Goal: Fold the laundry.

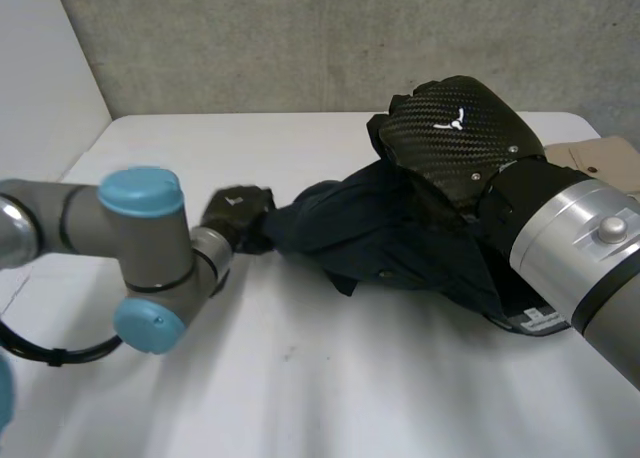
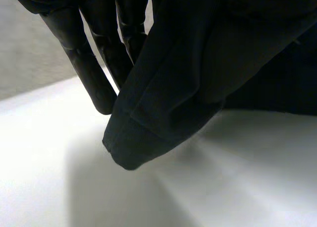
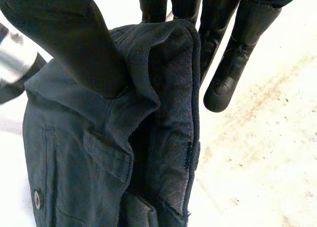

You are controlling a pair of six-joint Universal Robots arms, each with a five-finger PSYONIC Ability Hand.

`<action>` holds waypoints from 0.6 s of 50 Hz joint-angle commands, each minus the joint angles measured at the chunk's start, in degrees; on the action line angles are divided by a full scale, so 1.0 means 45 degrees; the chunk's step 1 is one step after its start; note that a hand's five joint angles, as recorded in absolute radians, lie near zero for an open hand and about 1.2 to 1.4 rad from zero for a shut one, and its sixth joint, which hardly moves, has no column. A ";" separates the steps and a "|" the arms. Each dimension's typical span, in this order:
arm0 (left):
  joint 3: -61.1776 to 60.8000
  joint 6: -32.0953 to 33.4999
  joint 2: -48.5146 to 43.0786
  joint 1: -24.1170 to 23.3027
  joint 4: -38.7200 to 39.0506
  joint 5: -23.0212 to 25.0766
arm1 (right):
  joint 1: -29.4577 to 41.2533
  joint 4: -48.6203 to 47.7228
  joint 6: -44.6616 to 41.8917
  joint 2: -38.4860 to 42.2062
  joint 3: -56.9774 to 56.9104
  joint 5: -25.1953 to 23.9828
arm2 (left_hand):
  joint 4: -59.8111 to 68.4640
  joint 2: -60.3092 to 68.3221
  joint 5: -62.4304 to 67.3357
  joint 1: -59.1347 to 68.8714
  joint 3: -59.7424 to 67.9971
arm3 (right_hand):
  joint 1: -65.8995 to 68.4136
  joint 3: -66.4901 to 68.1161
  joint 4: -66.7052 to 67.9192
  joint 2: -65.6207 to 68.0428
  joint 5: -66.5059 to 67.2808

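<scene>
The right hand (image 3: 64, 33) has its thumb pressed against the fingers with a bunched-up fold of the dark navy twill garment (image 3: 163, 113) pinched between them. It looks like the waistband end, since there are belt loops and a metal button just below the grip. From there the cloth runs across the white table (image 1: 300, 378) towards the left hand (image 1: 238, 213), which sits right at the garment's far hemmed end. That one has hold of the cloth. My guess is they're taking both ends to stretch it out flat before any fold. A beige folded cloth (image 1: 600, 158) sits behind the right arm, probably already done.
</scene>
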 commanded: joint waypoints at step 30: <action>-0.1350 0.4878 0.6650 0.0483 -0.3507 -0.0956 | -0.1393 0.5185 -0.3241 0.6908 -0.8009 0.0993 | 0.2721 0.2775 0.3241 0.3149 0.2893 | 0.5394 0.2730 0.2632 0.2972 0.3237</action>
